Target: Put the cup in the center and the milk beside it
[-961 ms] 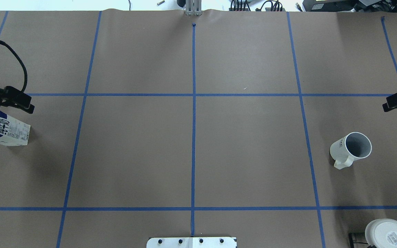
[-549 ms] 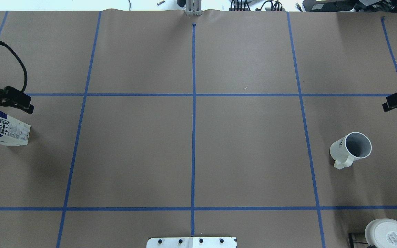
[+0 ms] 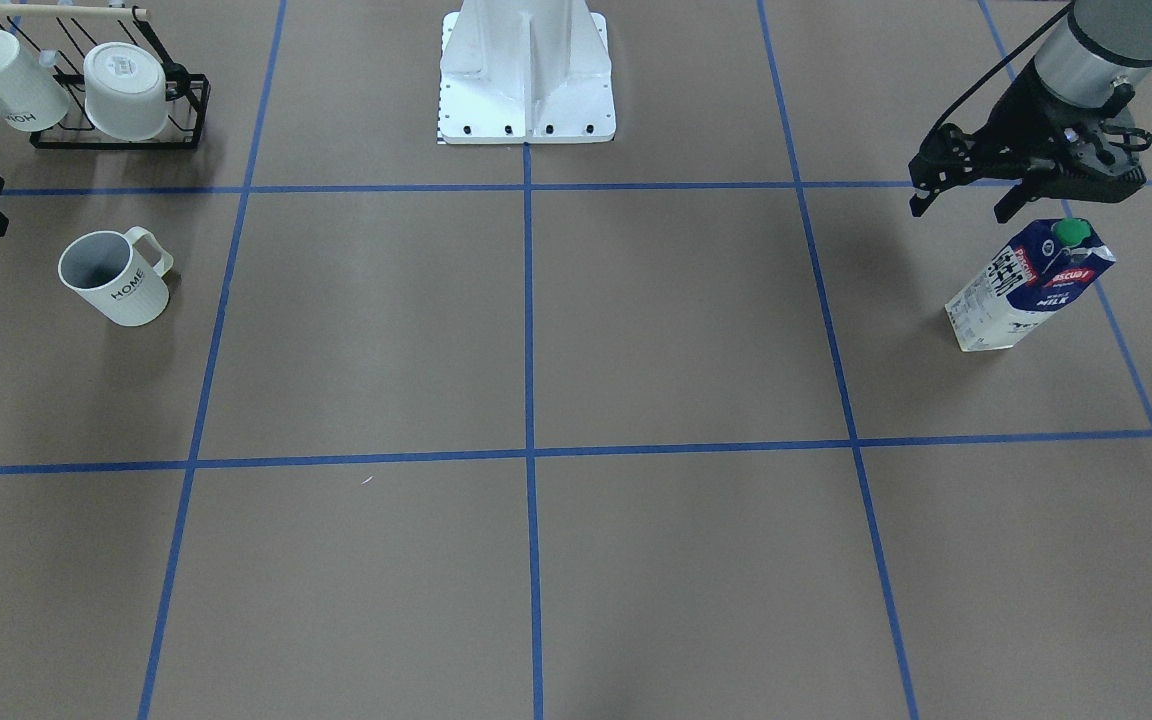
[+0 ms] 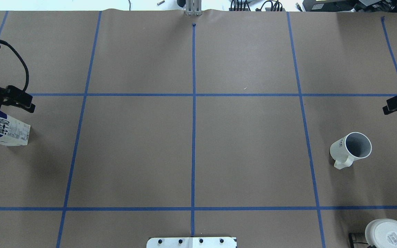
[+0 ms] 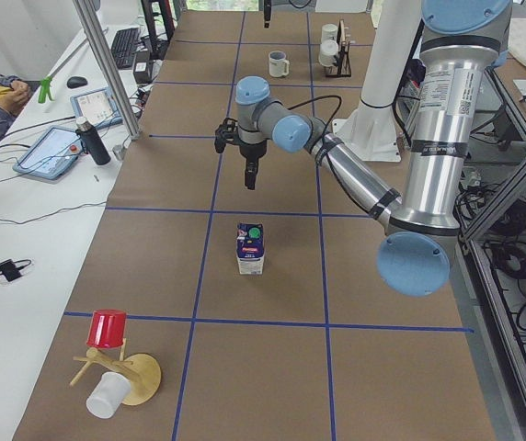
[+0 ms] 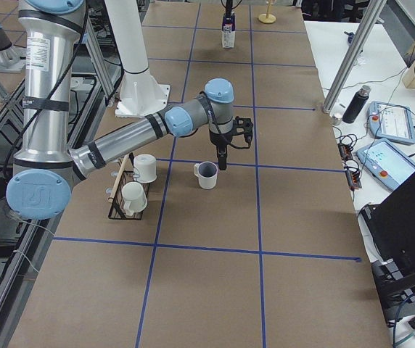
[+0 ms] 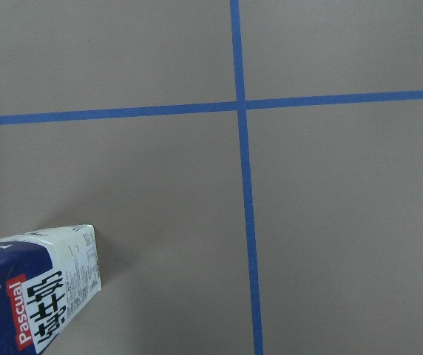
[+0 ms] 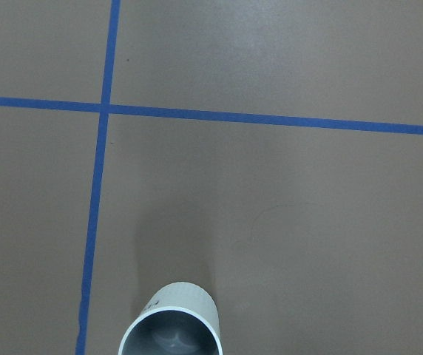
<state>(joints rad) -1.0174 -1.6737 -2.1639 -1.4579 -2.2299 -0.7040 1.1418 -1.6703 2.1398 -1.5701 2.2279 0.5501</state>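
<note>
Left tool (image 5: 248, 182) hangs fingers-down over the counter (image 3: 636, 330), just inboard of the milk (image 3: 1031, 285) and clear of it. I see nothing in its grip. Its fingers are parted wide: the side view stacks them into one dark prong, but from the front they show clearly spread.

The right tool (image 6: 222, 161) hangs the same way close beside the cup (image 3: 116, 278), apart from it and holding nothing. It is wide open too, though the front and overhead views cut it off at their edges.

The milk stands upright at my left end of the counter, green cap up. The overhead view crops it, and the left wrist camera catches much of its labelled side. The cup stands upright at my right end with its handle toward the robot base (image 3: 526, 80). The right wrist camera shows just its rim and grey inside at the bottom edge. Both are well apart from the middle crossing of the blue tape lines (image 3: 528, 455).

Two more mugs (image 3: 126, 90) sit on a black wire rack (image 3: 191, 110) behind the cup, largely cropped in the overhead view.
</note>
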